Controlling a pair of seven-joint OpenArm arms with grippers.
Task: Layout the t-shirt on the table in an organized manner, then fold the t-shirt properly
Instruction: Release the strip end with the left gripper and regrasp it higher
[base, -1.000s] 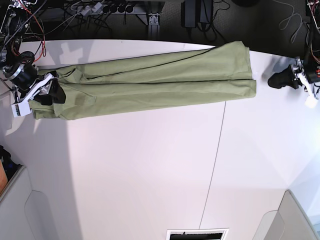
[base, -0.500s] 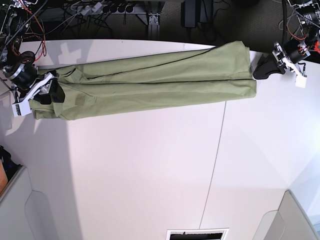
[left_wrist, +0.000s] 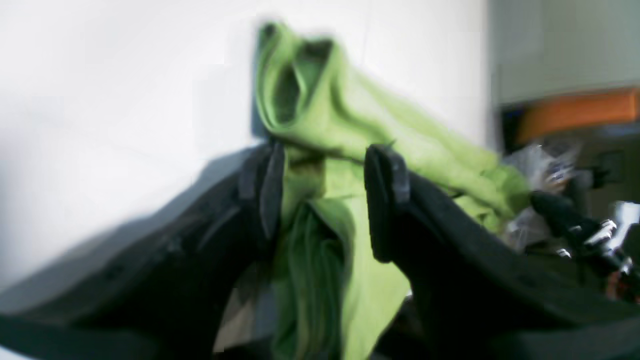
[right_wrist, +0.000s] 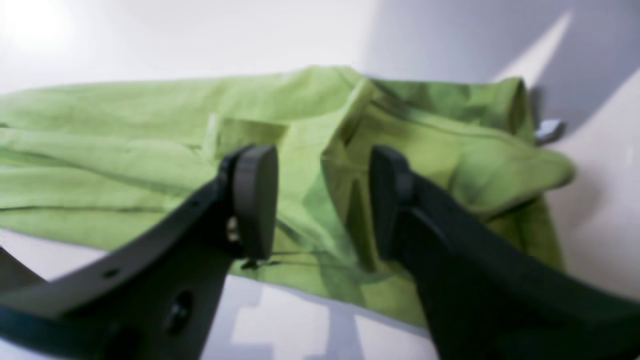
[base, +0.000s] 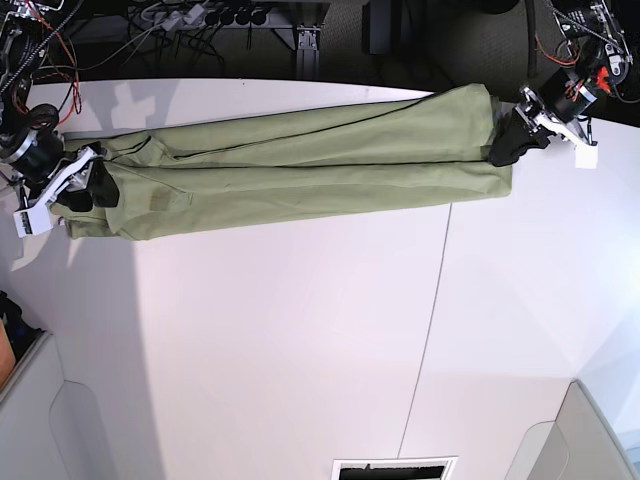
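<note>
Base view: the t-shirt (base: 300, 175) lies as a long band across the far table (base: 300, 350); the left gripper (base: 508, 143) has swung in from the right to its end.

Left wrist: jaws spread around bunched cloth, ready to pinch.

Right wrist: the right gripper (right_wrist: 322, 200) gapes, released, over the other end.

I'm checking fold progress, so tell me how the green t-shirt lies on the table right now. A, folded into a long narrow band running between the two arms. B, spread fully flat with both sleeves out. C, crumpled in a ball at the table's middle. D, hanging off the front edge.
A: the t-shirt lies as one long narrow strip across the table, spanning from one arm to the other.
</note>
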